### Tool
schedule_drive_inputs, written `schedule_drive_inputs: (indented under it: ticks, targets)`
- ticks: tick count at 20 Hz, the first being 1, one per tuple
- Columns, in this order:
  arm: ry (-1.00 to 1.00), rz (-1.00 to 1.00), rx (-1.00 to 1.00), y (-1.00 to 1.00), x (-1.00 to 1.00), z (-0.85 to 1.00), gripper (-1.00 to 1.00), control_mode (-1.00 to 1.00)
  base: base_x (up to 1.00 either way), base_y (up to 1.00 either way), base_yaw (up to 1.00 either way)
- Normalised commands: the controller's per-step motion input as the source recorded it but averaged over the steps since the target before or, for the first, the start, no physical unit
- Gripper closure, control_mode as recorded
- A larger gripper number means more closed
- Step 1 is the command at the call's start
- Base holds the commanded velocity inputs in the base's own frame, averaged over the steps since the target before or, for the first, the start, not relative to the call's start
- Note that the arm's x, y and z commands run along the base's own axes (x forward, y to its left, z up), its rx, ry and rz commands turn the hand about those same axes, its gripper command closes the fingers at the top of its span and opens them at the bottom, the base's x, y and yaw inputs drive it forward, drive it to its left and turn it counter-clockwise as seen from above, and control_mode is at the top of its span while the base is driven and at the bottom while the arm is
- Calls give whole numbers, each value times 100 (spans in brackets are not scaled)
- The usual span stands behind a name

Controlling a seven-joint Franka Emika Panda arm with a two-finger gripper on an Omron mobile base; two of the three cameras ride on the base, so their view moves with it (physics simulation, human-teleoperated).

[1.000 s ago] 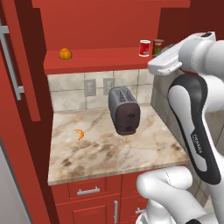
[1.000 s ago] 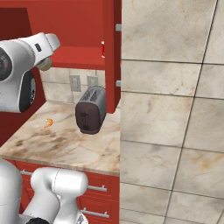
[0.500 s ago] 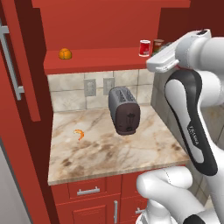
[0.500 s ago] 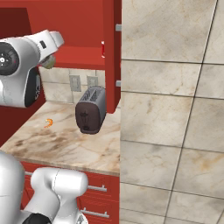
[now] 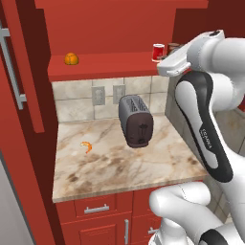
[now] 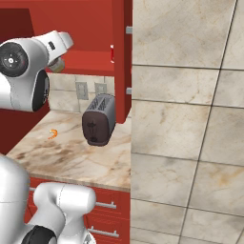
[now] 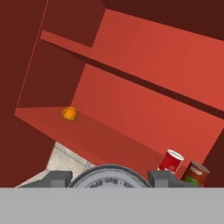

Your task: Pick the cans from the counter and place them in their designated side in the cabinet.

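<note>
So the arm is up high at the open cabinet (image 5: 119,28) now, with the fingers (image 7: 109,178) clamped on the silver-grey can (image 7: 109,177); in the hand view you can see its round top right between the two dark tips, with some tiny lettering on the rim. That can is held in the air, just in front of the shelf (image 5: 110,67) edge and toward the right side. The red can (image 5: 158,51) with the white top band is already standing upright on the right end of the shelf, and a dark can (image 7: 195,173) with a green-and-red label sits just beside it, further right. Way over on the left end of the shelf there's a small orange fruit (image 5: 71,59), well apart from the cans. Down on the counter (image 5: 115,162) there's a dark grey toaster (image 5: 136,120) toward the back near the wall outlets, and a little orange curled thing (image 5: 86,146) on the left part; can't tell what it is, maybe a shrimp. Compared to a second ago, not much has changed: the wrist has crept a bit further left and toward the shelf in the left base view, and in the right base view the hand sits slightly higher. The red can, toaster and fruit haven't budged. The tall cabinet door (image 5: 19,95) stands open at the left.
</note>
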Motion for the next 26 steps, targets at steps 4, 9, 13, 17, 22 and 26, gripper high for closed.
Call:
schedule_drive_inputs:
  ticks: [4,9,13,17,22,26]
  targets:
    - [0,0,-2,0,21,-3,100,-100,0,0,0]
    - [0,0,-1,0,20,-4,100,-100,0,0,0]
    - [0,-1,0,2,34,-2,100,-100,0,0,0]
    - [0,-4,0,-3,28,-1,100,-100,0,0,0]
    - [0,-5,0,-7,27,-6,100,-100,0,0,0]
    - [0,-3,0,-13,23,-11,100,-100,0,0,0]
